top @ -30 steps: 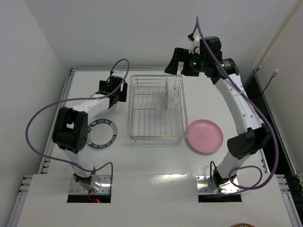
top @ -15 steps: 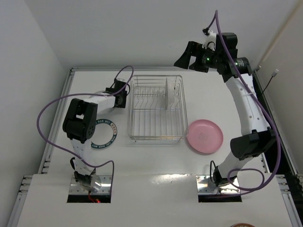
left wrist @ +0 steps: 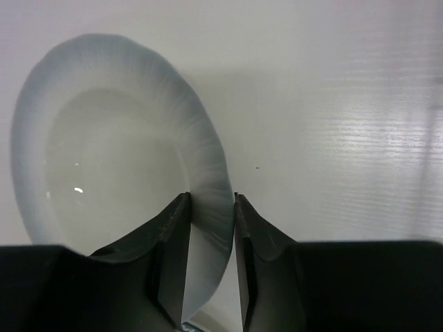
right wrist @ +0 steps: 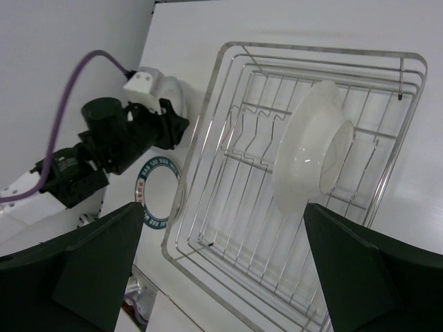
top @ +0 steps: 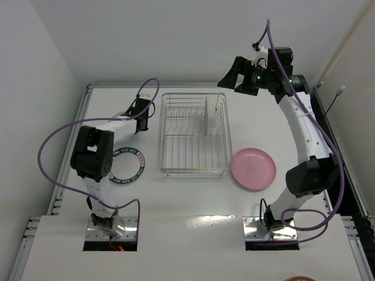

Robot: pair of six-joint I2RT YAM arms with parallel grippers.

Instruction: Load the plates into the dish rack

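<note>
A plain white plate (left wrist: 118, 173) lies on the table just left of the dish rack (top: 193, 171). My left gripper (left wrist: 211, 200) is shut on its near rim, one finger on each side; from above, the gripper (top: 143, 109) hides most of that plate. Another white plate (top: 206, 120) stands upright in the rack's slots. The blue-rimmed plate (top: 125, 165) lies flat at the left, partly under my left elbow. Right of the rack lies the pink plate (top: 253, 168). My right gripper (right wrist: 221, 270) hangs open and empty high above the rack's far right corner.
The rack's wire walls (right wrist: 201, 138) rise beside the left gripper (right wrist: 163, 124). A purple cable (top: 53, 146) loops out from the left arm. The table's raised edge (top: 88, 93) runs along the left and back.
The left gripper has narrowed onto the white plate's rim. The right arm shifted slightly to the right, away from the rack, still open.
</note>
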